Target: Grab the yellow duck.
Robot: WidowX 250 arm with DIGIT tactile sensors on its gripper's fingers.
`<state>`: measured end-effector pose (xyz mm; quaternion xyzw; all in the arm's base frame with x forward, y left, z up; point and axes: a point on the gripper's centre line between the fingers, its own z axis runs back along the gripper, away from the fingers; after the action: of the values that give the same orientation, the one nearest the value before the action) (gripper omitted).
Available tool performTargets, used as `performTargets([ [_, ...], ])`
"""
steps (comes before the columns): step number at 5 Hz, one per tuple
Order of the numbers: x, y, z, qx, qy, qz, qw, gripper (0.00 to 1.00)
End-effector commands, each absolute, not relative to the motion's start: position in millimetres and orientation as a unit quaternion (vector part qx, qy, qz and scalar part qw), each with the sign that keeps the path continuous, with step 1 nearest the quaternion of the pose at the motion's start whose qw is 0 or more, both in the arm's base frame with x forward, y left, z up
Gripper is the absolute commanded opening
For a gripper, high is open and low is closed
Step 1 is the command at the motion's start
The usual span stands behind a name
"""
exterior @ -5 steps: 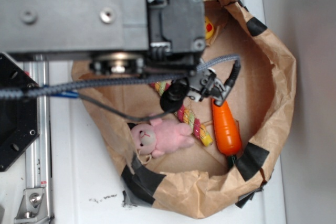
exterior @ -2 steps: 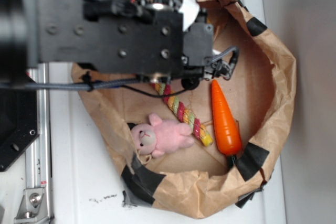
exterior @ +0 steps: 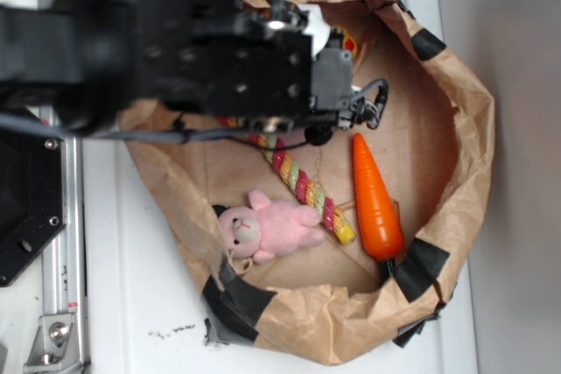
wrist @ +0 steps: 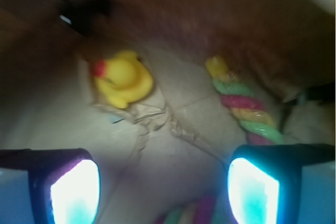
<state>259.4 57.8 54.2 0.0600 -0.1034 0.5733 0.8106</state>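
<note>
Yellow duck point(wrist: 122, 77) on brown paper bag point(exterior: 456, 172) floor, ahead-left of gripper point(wrist: 163, 184); jaws spread wide, empty. Striped rope point(wrist: 242, 109) right. Orange carrot point(exterior: 375, 199), pink plush point(exterior: 267, 228) nearby.

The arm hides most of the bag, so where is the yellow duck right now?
The yellow duck lies on the paper bag's floor, upper left in the wrist view, left of the striped rope. In the exterior view it peeks out beside the arm, near the bag's top rim.
</note>
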Motion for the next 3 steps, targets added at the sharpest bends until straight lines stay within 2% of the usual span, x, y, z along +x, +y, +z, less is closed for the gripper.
performTargets([
  [1, 276.2, 84.8, 67.0, 0.070, -0.152, 0.554, 0.815, 1.00],
  [3, 264.4, 88.8, 64.9, 0.083, -0.150, 0.534, 0.828, 1.00],
])
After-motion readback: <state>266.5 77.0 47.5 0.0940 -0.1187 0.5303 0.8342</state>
